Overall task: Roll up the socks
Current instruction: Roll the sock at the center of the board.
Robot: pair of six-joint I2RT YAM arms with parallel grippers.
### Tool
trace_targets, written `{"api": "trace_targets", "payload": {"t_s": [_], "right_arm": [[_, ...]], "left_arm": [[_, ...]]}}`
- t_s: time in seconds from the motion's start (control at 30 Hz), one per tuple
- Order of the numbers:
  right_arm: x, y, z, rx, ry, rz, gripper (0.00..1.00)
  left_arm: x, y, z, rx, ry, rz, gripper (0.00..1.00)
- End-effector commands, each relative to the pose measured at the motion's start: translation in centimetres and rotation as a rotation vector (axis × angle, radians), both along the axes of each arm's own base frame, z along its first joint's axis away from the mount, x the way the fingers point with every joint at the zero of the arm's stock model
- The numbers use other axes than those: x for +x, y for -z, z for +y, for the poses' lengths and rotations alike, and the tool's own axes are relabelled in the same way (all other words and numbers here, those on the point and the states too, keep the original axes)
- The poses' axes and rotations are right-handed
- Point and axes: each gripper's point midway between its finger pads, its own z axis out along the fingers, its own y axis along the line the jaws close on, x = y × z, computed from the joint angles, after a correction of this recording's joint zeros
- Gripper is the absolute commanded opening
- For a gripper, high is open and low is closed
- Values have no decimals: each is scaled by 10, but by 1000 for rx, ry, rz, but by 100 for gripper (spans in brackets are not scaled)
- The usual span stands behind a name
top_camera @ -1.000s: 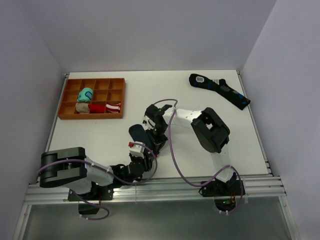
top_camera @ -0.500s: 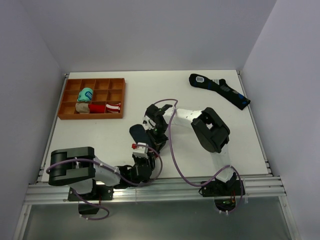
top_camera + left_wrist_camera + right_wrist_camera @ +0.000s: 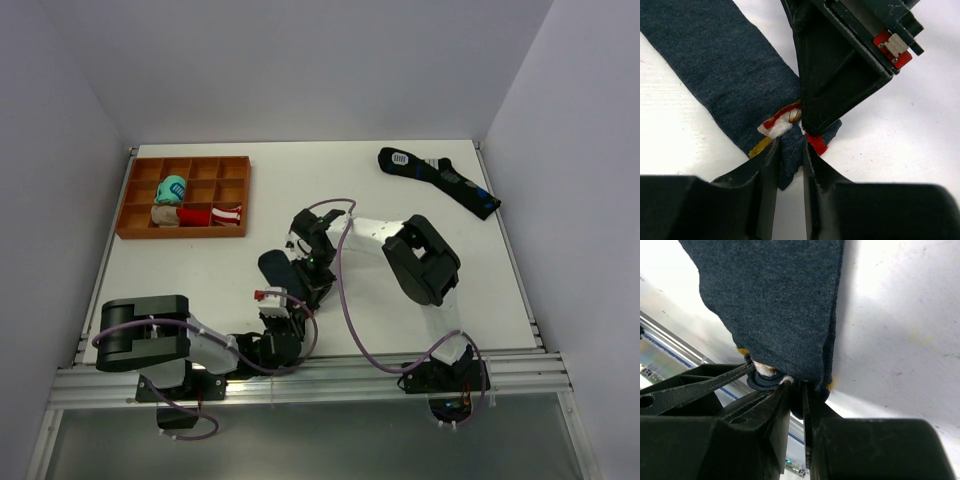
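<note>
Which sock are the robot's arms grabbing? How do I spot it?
On the white table, near its front middle, the left pincer and right pincer meet on a short, flat navy sock pair. Unlike the longer dark sock at the far right, it has a red-white-yellow patch at its end.

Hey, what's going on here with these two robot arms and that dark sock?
Both arms are working on the navy socks, which lie mostly flat mid-table. The left gripper pinches a fold of fabric at the end with the red, white and yellow patch; the right gripper nips that same end from the opposite side. Rolling looks barely begun. Rolled bundles sit in the orange tray far left; a longer dark sock lies far right.
</note>
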Motion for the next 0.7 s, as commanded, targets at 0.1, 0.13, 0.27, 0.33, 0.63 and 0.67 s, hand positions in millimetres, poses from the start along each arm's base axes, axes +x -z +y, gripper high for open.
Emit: {"api": "trace_targets", "payload": {"t_s": [0.1,0.13,0.27,0.33,0.63,0.67], "right_arm": [[2,13,-7,6,36,-26,22],[5,13,-6,20,39,-45,24],[7,8,-3,73,44,-86,27],[12,5,4,116,50,-117,31],[36,-23,17,253,86,-317,43],[37,-28,16,265,96,-342,44]], "left_arm": [[-49,67,28,163,161,260,23],[-51,66,27,144,172,271,22],[-58,64,23,72,218,343,18],[-61,65,24,45,241,386,18],[-67,56,20,-58,319,533,14],[-69,58,22,-59,322,557,14]]}}
